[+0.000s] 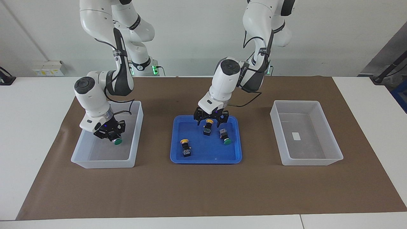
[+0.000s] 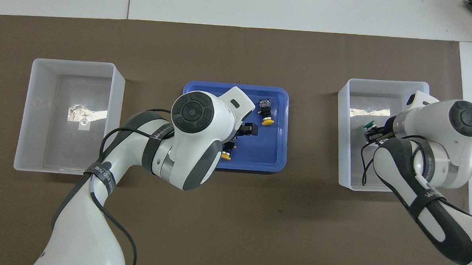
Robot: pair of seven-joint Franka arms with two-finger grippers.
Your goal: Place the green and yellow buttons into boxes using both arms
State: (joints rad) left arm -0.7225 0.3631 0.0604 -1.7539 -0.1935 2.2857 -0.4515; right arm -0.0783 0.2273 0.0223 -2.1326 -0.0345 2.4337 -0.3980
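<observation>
My right gripper [image 1: 115,139] is down inside the box [image 1: 135,133] at the right arm's end of the worktop, fingers clamped on a green-capped button [image 1: 118,142]; the cap points out and down, low over the box floor. Whether it touches the floor I cannot tell. Nothing else lies in that box.

My left gripper [image 1: 209,121] hangs over the blue tray [image 1: 206,159] at mid-worktop, fingers spread wide to either side of a yellow button [image 1: 208,126] lying on its side at the tray edge nearer the robots. Fingers not closed on it.

Tray holds three buttons: that yellow one; a green button [image 1: 224,136] just beside it, tipped over, cap pointing away from the robots; a second yellow button [image 1: 185,147] farther from the robots, toward the right arm's end, also lying over.

The second box [image 1: 330,156] at the left arm's end holds only its small white label [image 1: 296,136].

Brown mat [image 1: 203,190] under all three containers.
</observation>
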